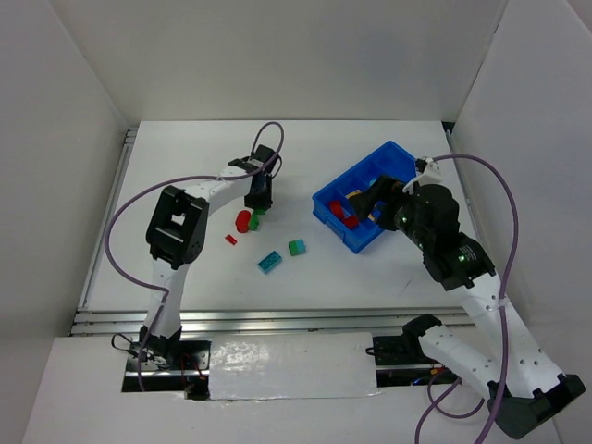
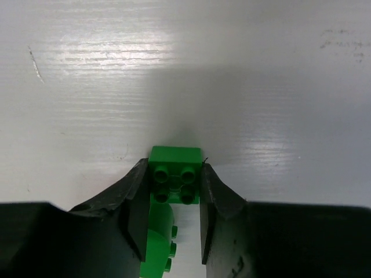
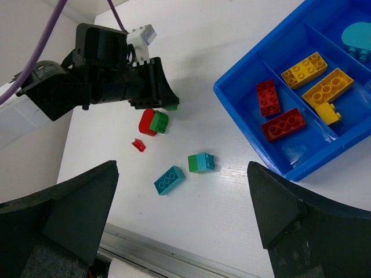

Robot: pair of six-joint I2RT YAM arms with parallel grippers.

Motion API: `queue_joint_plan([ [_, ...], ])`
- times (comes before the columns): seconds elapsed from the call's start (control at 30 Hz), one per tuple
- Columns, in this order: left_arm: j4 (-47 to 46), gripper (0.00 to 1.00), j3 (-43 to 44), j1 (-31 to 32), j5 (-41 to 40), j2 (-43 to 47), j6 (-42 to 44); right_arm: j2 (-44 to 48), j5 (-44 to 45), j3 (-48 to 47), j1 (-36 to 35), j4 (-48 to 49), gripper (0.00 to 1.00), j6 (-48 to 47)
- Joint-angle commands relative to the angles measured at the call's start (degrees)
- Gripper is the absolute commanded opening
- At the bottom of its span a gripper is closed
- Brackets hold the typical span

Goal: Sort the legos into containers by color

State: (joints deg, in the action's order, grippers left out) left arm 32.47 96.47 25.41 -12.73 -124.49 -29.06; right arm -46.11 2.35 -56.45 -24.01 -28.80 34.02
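Gripping: my left claw is clenched on a green brick, with one dark finger against each side and its four studs facing my wrist camera.
Brick's place: it sits low over the white table, at the back of the scattered legos and well apart from the blue tray. I cannot tell whether it touches the surface.
Close neighbour: a rounded green piece shows between my fingers, just below the brick in the wrist view. I cannot tell whether the two are joined.
Loose legos: a red-and-green piece lies just beside my left claw. A small red piece, a teal brick and a green-and-teal brick are spread nearer the table's front edge.
Tray contents: the end compartment holds two red bricks. The next one holds three yellow bricks, and beyond them a teal piece is cut off at the picture's edge.
Right claw: my right claw is released, its fingers spread wide with nothing between them, and it hangs above the tray.
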Motion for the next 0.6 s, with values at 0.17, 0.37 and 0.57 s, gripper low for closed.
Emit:
queue_joint_plan([
  [0.17, -2.22, 0.05, -0.92, 0.08, 2.52, 2.65, 0.49, -1.44, -2.09, 3.09, 0.01, 4.01, 1.0, 0.95],
  [0.37, -17.15, 0.0, -11.97, 1.74, 16.93, 17.06, 6.89, -0.3, -5.42, 6.08, 3.69, 6.9, 1.0, 6.92],
  [0.57, -38.49, 0.0, -28.59, 8.68, 24.91, 31.74, 19.2, 3.05, -13.15, 6.88, 8.62, 9.37, 1.0, 10.8],
])
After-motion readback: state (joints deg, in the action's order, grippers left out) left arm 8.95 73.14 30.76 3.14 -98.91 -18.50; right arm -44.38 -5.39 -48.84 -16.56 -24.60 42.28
